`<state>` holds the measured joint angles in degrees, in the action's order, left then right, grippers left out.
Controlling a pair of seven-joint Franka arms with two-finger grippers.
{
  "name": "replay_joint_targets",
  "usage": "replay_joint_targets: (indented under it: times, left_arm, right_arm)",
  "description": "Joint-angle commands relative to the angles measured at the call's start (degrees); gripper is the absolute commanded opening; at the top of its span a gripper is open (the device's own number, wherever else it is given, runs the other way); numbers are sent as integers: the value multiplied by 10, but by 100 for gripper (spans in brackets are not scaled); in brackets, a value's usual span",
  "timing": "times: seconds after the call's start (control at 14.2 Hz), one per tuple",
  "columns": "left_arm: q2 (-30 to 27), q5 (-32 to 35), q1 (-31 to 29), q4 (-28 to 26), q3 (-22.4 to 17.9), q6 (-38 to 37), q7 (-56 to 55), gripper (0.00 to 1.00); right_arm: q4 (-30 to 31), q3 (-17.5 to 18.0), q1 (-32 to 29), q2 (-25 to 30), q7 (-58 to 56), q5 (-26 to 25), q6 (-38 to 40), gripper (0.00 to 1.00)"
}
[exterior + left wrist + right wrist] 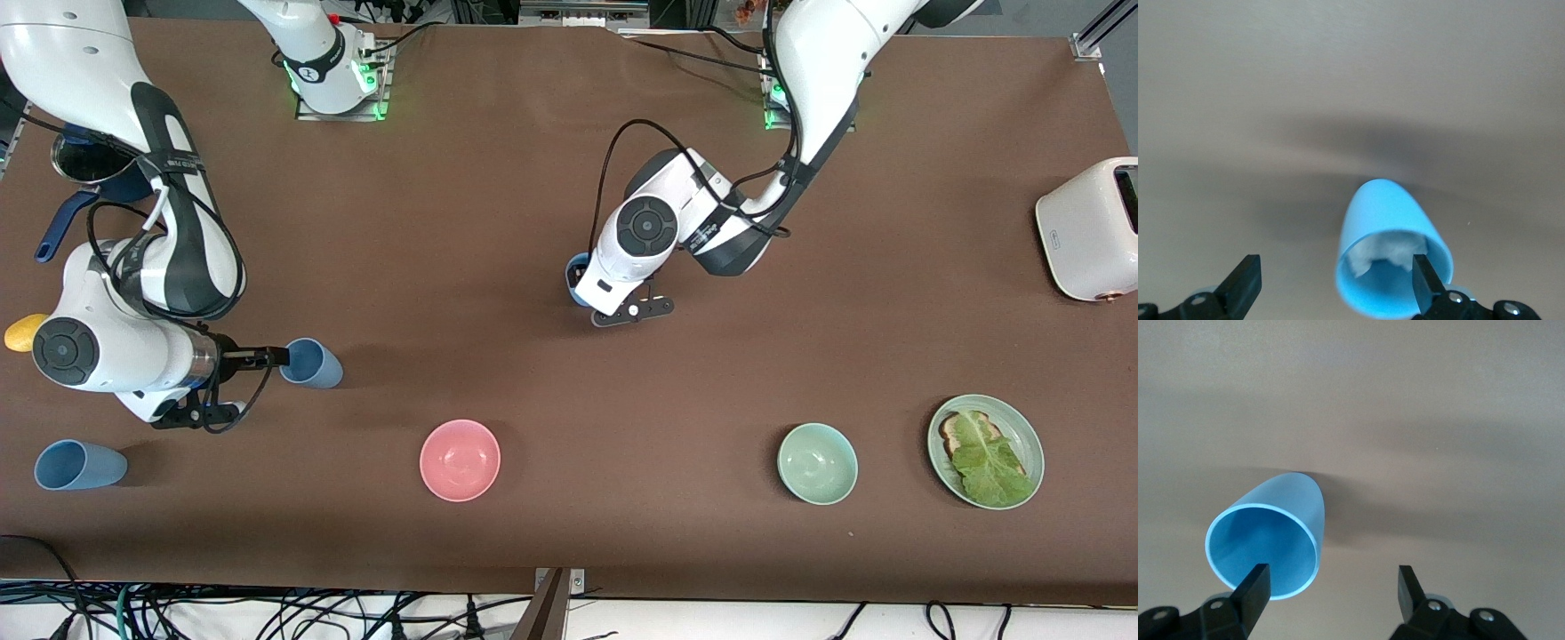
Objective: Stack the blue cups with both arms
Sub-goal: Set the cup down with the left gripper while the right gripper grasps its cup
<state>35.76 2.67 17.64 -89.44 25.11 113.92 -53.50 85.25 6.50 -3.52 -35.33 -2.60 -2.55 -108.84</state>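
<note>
Three blue cups stand upright. One cup (313,364) stands toward the right arm's end, its mouth facing up. In the right wrist view that gripper (1331,581) is open and empty, and the cup (1271,533) is by one finger (1253,590), not between the two. A second cup (574,265) is mostly hidden under my left gripper (580,289). In the left wrist view that gripper (1335,272) is open, one finger (1425,277) is at the mouth of the cup (1386,220), and something white is inside. A third cup (80,465) stands near the front edge.
A navy saucepan (89,164) and a yellow object (25,332) are at the right arm's end. A pink bowl (460,460), a green bowl (817,463) and a green plate (1022,427) with toast and lettuce sit nearer the camera. A white toaster (1089,227) stands at the left arm's end.
</note>
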Motion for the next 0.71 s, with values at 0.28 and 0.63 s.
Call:
replay_joint_targets:
  times: [0.28,0.63]
  left_arm:
    - [-109,8,-66,49,2,-173,127,100]
    - [-132,8,-149,99,5,-214,268,100]
  right_arm:
    - [12,4,-3,-26,-8,15,-50,67]
    - [6,6,4,-29,5,34,-45,0]
